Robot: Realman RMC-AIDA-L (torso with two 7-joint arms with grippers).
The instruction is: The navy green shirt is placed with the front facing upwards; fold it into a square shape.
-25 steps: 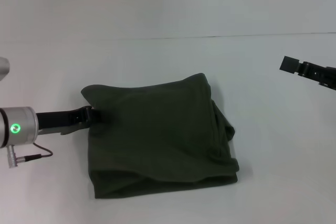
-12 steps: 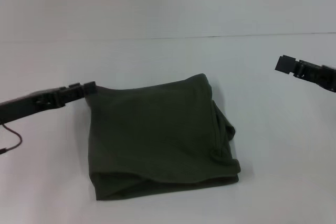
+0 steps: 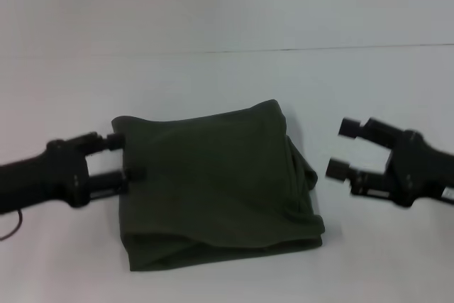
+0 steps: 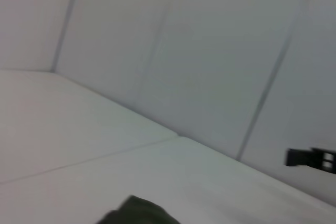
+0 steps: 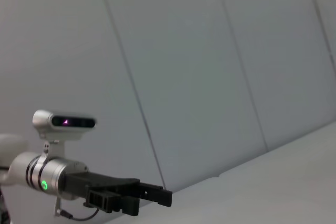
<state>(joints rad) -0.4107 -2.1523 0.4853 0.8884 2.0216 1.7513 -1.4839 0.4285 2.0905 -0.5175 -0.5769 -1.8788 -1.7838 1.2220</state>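
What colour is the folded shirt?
The navy green shirt is dark olive green, plainest in the head view.

A pale grey panelled wall (image 5: 210, 66) fills most of the right wrist view, crossed by thin dark seams that run at a slant. Along one edge a strip of the white surface (image 5: 294, 182) meets the foot of the wall. The left arm reaches in from the side: a silver cylindrical wrist section (image 5: 44, 174) carries a small green light, and a thin cable hangs below it. Mounted above the wrist is a small white camera module (image 5: 63, 123) with a dark front and a tiny pinkish light. From the wrist extends the black left end effector (image 5: 155, 195), its fingers pointing outward with a gap between them, held in the air in front of the wall.
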